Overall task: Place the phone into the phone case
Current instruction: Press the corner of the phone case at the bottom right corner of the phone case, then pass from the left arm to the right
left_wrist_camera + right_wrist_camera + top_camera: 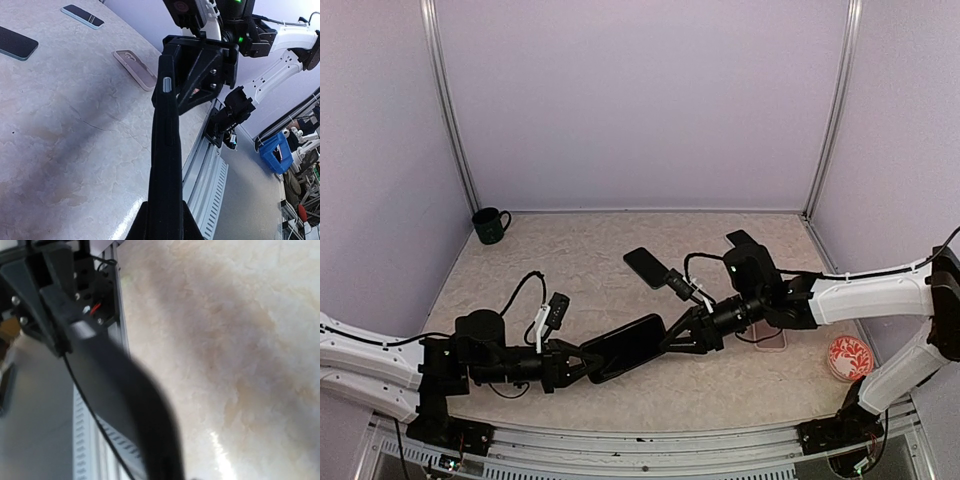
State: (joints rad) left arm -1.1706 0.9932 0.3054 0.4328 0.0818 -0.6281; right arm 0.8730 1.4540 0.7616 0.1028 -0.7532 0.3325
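Note:
A black phone (625,347) hangs above the table's front middle, held at its left end. My left gripper (588,362) is shut on its near-left end and my right gripper (670,340) is opening at its far-right end. In the left wrist view the phone (165,150) runs edge-on from my left gripper (165,222) up to the right gripper (192,62). I cannot tell whether a case is on it. In the right wrist view it is a blurred dark slab (130,390). A pinkish translucent phone case (770,338) lies flat under the right arm, and shows in the left wrist view (135,67).
Two more dark phones lie at the back middle (646,267) and back right (741,239). A dark green mug (490,225) stands at the back left corner. A red patterned dish (849,357) sits at the right edge. The metal front rail (207,175) runs below the held phone.

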